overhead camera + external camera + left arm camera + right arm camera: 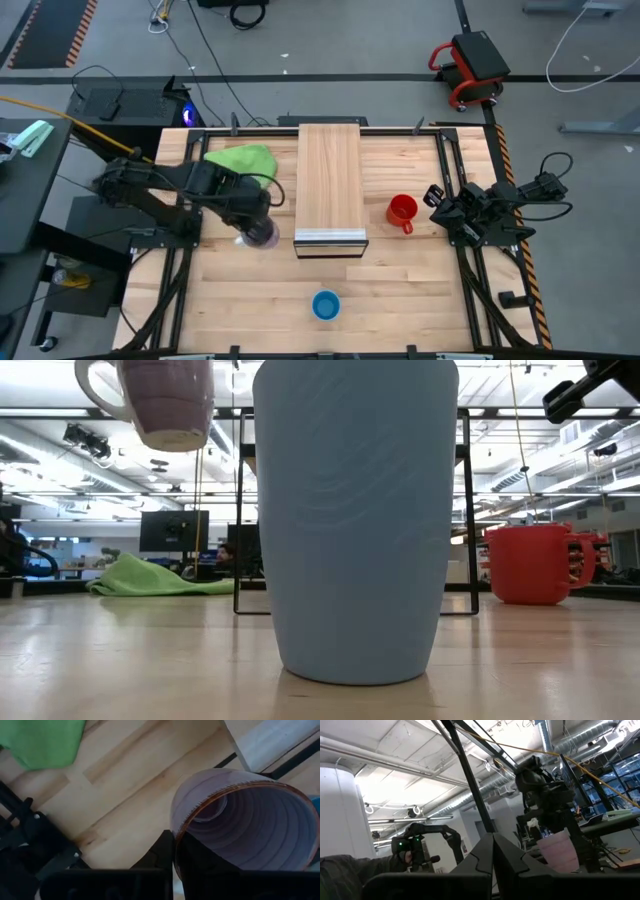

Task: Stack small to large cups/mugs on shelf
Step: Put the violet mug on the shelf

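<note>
The opaque purple cup (262, 236) hangs from my left gripper (256, 226), left of the shelf's metal-strip end (330, 238). In the low view this purple cup (165, 400) floats high above the tabletop. The shelf (330, 175) is a light-wood plank raised mid-table on a black frame. A red mug (402, 210) stands on the table just right of the shelf. The blue cup (326, 305) stands near the table's near edge and fills the low view as the blue cup (355, 520). My right gripper (436, 196) is shut, hovering right of the red mug and touching nothing. My left gripper (174, 837) holds the purple cup by its wall at the rim (176, 831). One finger (200, 857) is inside the cup and the other finger (162, 851) outside. It comes from above. The cup is lifted clear of the table and roughly upright.
A green cloth (240, 160) lies on the table left of the shelf's far half. Black frame rails (445, 170) run along the table's sides. Bare tabletop (420, 290) lies between the blue cup and the right arm.
</note>
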Controlling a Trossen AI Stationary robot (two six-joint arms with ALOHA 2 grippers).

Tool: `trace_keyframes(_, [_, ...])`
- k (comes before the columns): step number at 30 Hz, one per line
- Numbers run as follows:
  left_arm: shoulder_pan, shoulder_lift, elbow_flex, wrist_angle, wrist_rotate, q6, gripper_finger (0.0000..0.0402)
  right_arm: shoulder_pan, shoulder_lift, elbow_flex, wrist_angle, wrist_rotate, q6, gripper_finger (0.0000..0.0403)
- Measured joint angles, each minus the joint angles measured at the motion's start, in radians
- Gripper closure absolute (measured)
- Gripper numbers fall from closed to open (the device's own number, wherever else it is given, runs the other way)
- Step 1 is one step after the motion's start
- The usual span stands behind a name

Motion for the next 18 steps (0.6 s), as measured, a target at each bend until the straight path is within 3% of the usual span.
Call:
trace_keyframes(6, [0.078, 0.0, 0.015, -0.003, 0.039, 0.081, 0.0385, 0.0, 0.0, 0.0, 0.003, 0.03, -0.093, 0.0388])
trace_keyframes(18, [0.19, 0.064, 0.269, -0.001, -0.014, 0.165, 0.0385, 0.0, 0.0, 0.0, 0.224, 0.038, 0.076, 0.0388])
